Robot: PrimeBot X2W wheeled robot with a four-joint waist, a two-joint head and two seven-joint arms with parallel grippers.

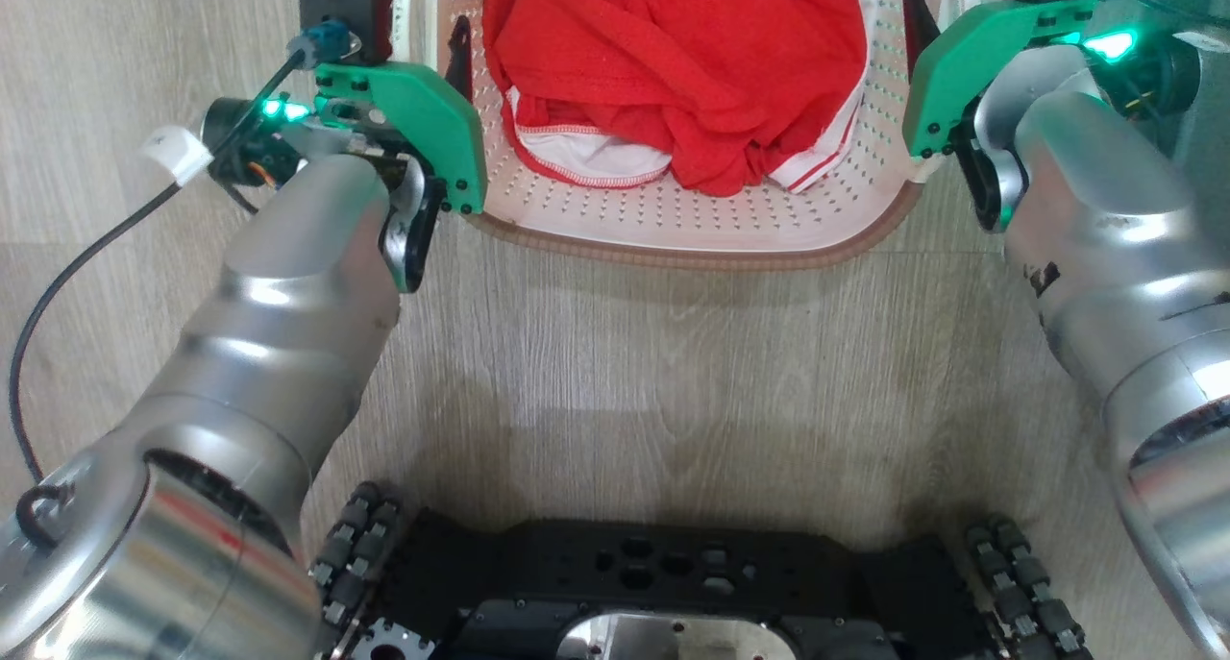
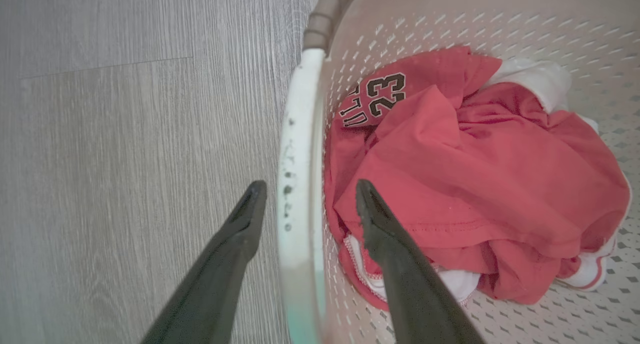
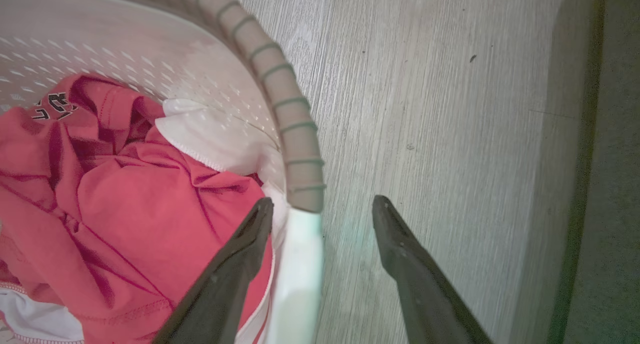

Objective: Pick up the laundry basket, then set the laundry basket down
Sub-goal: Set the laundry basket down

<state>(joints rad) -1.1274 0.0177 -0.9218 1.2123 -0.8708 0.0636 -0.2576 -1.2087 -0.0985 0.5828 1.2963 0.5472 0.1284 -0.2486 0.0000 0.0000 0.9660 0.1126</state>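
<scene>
The basket (image 1: pixel 673 220) sits on the floor (image 1: pixel 615 372) directly ahead of the robot, at the top of the head view, between the two arms. Left gripper (image 2: pixel 310 184): open, straddling the left handle (image 2: pixel 295 148), with one finger outside over the floor and the other inside over the clothes. A gap shows on both sides of the handle, so there is no clamping contact. Right gripper (image 3: pixel 324 200): open, straddling the right handle (image 3: pixel 300 264) just below the end of the brown rim (image 3: pixel 285 98). The inner finger lies close against the basket's inner wall; the outer finger stands clear over the floor. Task status: neither handle is gripped, and the basket appears to bear on the floor rather than hang from the arms. Both grippers are opening after a two-handed grasp. Closing on the handles, the lift and the set-down are all done; the basket is now being released. Contents: a crumpled red garment (image 1: pixel 673 55) printed with the number 23 fills most of the basket. A white garment (image 1: pixel 591 156) with red trim lies under it at the near side. The perforated wall is bare around the load. The robot's dark base (image 1: pixel 653 583) stands well apart from the basket.
</scene>
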